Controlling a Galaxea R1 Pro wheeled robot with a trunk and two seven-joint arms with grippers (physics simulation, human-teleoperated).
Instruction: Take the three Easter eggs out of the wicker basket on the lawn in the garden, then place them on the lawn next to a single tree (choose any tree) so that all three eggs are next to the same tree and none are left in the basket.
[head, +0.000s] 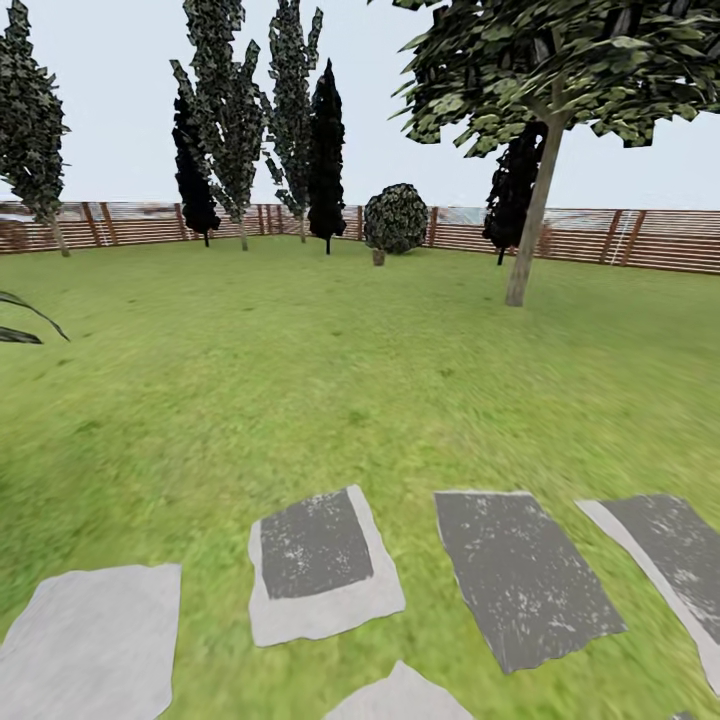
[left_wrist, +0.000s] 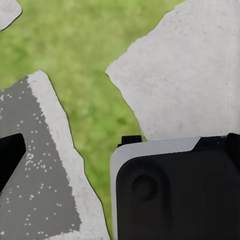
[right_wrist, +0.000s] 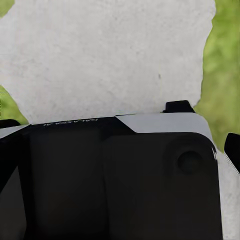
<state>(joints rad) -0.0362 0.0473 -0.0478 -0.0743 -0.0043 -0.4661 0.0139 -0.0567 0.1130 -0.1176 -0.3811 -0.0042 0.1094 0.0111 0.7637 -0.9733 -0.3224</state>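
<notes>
So as far as I can tell the egg job hasn't really gotten going here, looks like the robot is just travelling across the garden. The head view is all lawn (head: 330, 370) stretching out to a brown slat fence (head: 600, 238), with grey paving stones (head: 322, 565) scattered across the near grass. There's one proper tree (head: 532, 215) with a bare leaning trunk and a leafy crown standing off to the right, well away from the pavers, and my guess is that's a decent candidate for the drop spot. To the left, near the fence, is a row of dark cone-shaped trees (head: 326, 150) and a round bush (head: 396, 218), plus a bit of palm frond (head: 25, 320) poking in at the left edge. I don't spot the wicker basket or any of the Easter eggs from here, so I'd say everything is still left to do: find the basket, pull three eggs, carry them over. The wrist cams add what the head cam misses, the robot's own black and white body panels hanging over the ground. The left wrist view has grass and pavers under it, the right wrist view mostly one pale paver (right_wrist: 110, 55) with grass at the edges. Can't tell how either end effector stands, wide or closed.
</notes>
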